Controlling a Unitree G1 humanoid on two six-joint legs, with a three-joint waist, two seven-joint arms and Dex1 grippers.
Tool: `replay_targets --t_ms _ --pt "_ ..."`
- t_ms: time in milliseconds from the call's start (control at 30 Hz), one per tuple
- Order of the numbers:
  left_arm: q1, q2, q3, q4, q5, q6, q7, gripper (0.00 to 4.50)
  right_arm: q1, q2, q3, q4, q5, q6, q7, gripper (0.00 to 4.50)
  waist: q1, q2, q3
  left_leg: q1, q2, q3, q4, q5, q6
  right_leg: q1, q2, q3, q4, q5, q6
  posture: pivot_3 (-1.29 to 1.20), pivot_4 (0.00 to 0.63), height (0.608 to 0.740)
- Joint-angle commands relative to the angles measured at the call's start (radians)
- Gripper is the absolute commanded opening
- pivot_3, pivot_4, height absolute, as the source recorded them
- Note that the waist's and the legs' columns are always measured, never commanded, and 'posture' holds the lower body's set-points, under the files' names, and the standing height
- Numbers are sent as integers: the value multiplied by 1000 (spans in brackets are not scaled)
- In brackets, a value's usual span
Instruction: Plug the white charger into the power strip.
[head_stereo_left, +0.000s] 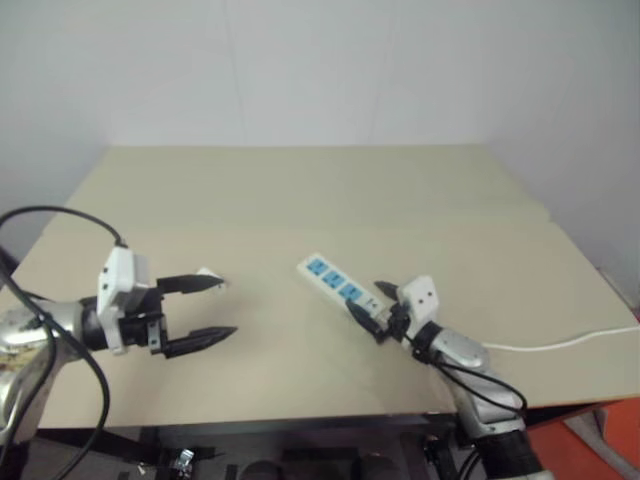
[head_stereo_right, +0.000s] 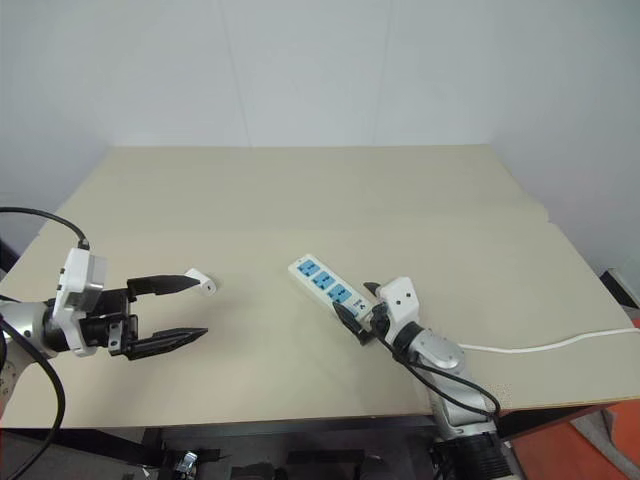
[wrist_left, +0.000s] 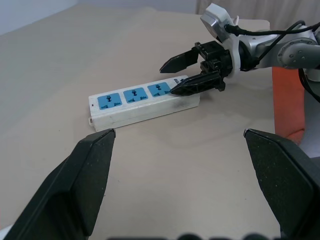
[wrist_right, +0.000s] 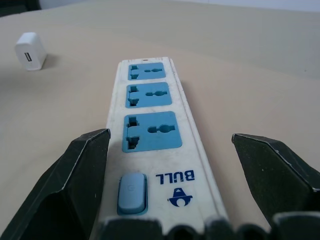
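We are holding our right gripper (head_stereo_right: 352, 312) spread wide around the switch end of the power strip (head_stereo_right: 322, 280), one finger on either side, nothing pinched. Our left gripper (head_stereo_right: 195, 308) is hovering spread and empty, with the white charger (head_stereo_right: 203, 283) lying on the table (head_stereo_right: 300, 190) just past its upper fingertip.

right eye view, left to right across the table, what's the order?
left gripper → white charger → power strip → right gripper → white cord running off the table's right edge.
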Motion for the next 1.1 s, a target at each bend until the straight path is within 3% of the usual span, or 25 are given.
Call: replay_targets --t_ms 33,300,933,1100 --pt "3 13 22 -28 -14 -5 0 4500 12 -2 -3 -35 33 6 27 4477 0 0 0 0 0 0 0 0 0 0 0 0 0 0 0 0 150 740" --pt "4 13 22 -29 -15 -5 -1 4500 35 -6 -2 -61 33 11 40 4477 0 0 0 0 0 0 0 0 0 0 0 0 0 0 0 0 150 740" --pt "1 21 26 -18 -8 -14 -10 4500 -4 40 1 162 21 -113 81 4477 -4 -2 -1 3 0 1 0 0 0 2 0 1 1 0 0 0 150 740" --pt "0 23 27 -15 -7 -16 -12 4500 -7 23 9 163 31 -98 130 3438 -4 -2 -1 3 1 1 0 0 0 2 0 1 1 0 0 0 150 740"
